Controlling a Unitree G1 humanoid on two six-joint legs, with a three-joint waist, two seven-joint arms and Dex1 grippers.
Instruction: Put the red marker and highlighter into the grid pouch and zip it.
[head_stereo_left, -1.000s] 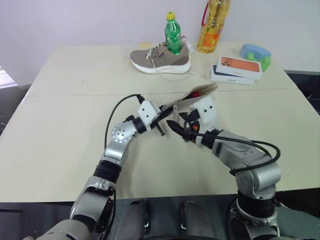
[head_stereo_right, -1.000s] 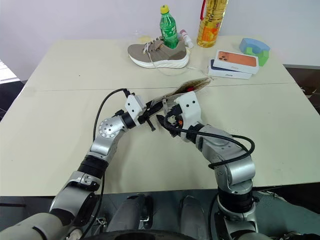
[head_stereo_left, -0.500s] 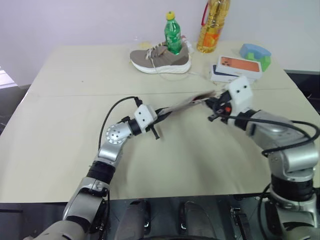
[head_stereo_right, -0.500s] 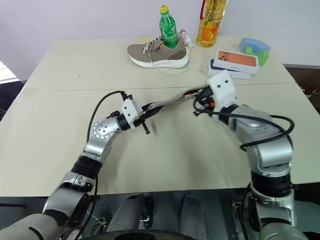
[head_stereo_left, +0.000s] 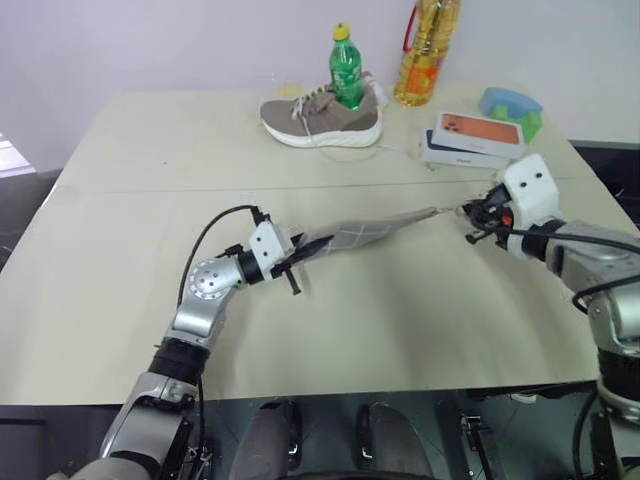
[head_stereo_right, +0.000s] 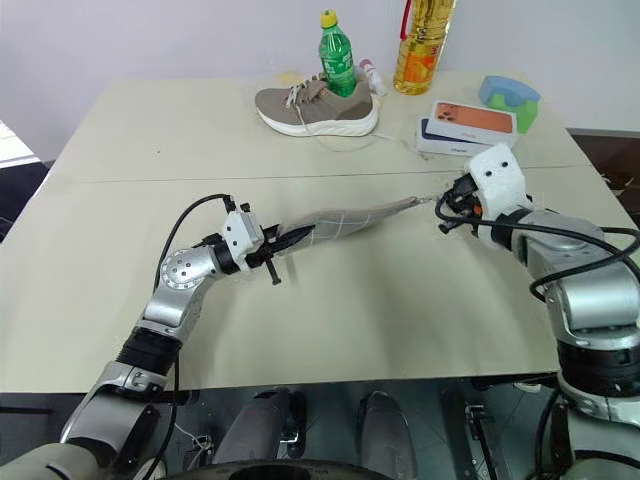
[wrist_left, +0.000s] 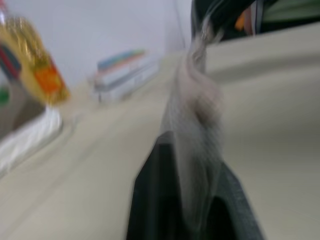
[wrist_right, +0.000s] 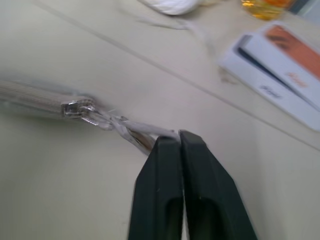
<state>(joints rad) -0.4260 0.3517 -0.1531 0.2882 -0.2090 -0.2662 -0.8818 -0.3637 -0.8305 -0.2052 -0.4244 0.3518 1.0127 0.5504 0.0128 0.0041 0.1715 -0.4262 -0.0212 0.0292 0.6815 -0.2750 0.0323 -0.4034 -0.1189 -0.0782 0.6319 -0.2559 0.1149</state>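
The flat grey grid-lined fabric pouch hangs taut over the table's middle so the zip can run; left gripper is clamped on one end; right gripper pinches the loop pull toward the right edge.

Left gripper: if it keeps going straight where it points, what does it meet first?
The grey grid-lined fabric pouch that the left gripper is shut on lies along that line; beyond it, probably the right gripper pinching the zipper's loop pull.

A beige table carries, along its far edge, a taupe sneaker, a green soda bottle, a cooking-oil bottle, stacked phone boxes and a blue-green block.
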